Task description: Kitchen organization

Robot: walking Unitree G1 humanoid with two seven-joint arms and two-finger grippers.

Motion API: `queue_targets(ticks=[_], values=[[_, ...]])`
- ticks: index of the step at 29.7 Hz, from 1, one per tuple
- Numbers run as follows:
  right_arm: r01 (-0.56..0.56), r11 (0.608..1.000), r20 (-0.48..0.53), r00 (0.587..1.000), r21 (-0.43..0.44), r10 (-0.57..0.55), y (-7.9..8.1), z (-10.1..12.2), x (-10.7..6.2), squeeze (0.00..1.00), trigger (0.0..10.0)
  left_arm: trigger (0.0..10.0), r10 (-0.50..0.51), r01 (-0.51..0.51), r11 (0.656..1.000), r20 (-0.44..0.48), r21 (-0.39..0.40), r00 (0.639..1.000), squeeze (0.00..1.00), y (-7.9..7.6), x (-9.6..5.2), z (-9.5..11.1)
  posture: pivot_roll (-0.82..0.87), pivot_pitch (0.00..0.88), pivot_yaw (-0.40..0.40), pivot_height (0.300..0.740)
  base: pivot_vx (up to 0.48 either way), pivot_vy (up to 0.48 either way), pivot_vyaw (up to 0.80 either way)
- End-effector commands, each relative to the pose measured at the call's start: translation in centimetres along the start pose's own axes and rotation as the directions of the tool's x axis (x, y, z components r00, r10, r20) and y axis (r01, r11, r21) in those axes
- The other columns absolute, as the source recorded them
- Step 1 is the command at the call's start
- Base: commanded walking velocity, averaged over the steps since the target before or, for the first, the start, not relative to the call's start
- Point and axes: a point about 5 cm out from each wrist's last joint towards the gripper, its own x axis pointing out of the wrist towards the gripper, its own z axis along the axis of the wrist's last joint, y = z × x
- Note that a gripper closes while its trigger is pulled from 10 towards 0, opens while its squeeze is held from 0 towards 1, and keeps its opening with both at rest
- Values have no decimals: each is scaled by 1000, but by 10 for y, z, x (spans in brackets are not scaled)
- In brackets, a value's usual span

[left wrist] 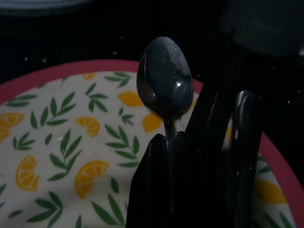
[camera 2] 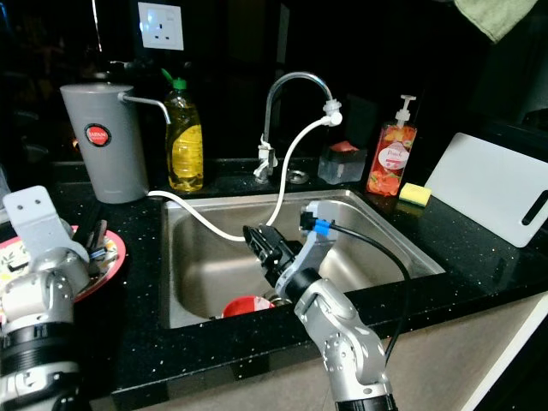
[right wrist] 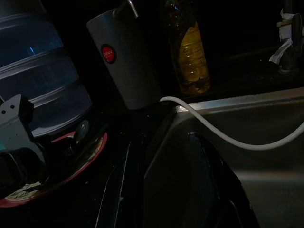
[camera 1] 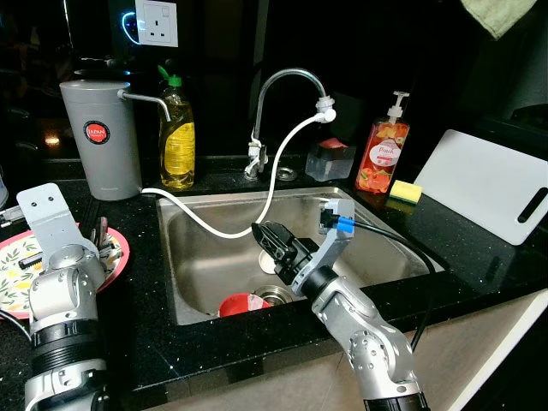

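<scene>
Left tool (left wrist: 190, 190) is clenched on a dark spoon (left wrist: 164, 78), holding it by the handle just above the lemon-print plate (camera 1: 17, 265) with the red rim, which sits on the black desk (camera 1: 154, 342) to the left of the sink (camera 1: 205, 248). Right tool (camera 1: 272, 242) hangs over the steel sink with its fingers parted, nothing in them, pointed toward the left wall of the basin. Down by the drain there's a red bowl-ish thing (camera 1: 242, 305), partly hidden by the sink's front edge, so can't say more than that. My guess at the step: cutlery is being sorted off or onto that plate, and the spoon is mid-transfer. Next move probably calls for carrying it level over the sink edge without snagging the white hose (camera 1: 257, 210) that runs from the faucet (camera 1: 287, 94) across the basin to the grey water filter (camera 1: 101, 137). Labels: the filter has a round red badge, text too small to read for sure. Orange pump bottle (camera 1: 383, 154) at the back reads something like "Pink", not certain. Yellow dish soap bottle (camera 1: 177, 141) and the white cutting board (camera 1: 484, 184) show no readable writing.
</scene>
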Motion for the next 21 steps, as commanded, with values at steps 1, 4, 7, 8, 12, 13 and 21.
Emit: queue_targets(ticks=[1,4,7,8,12,13,21], values=[[17,1000,14,1000,-6,-17,-5,3,-1,0,10000,10000,6,-9,999,93,35,996,0,-1,-4,11,-15,0,-101,740,0,0,0],[20,1000,13,1000,-5,-20,-5,2,-2,0,10000,10000,19,-32,997,204,64,979,0,-4,-11,25,-9,0,-101,740,0,0,0],[18,1000,11,1000,-4,-18,-5,1,-3,0,10000,10000,15,-55,992,340,110,940,0,-6,-20,40,-7,0,-108,740,0,0,0],[17,1000,11,1000,-3,-17,-5,2,-3,0,10000,10000,-3,-49,991,391,123,920,0,-8,-26,46,-7,0,-109,740,0,0,0],[15,1000,10,1000,-2,-15,-5,2,-2,0,10000,10000,-140,44,977,470,210,872,0,-29,-42,51,-2,0,-114,740,0,0,0],[15,1000,10,1000,-2,-15,-5,2,-2,0,10000,10000,-140,44,977,470,210,872,0,-29,-42,51,-2,0,-114,740,0,0,0],[14,1000,9,1000,-4,-14,-4,3,-2,0,10000,10000,-432,287,892,475,349,767,0,-66,-68,43,-10,0,-116,740,0,0,0]])
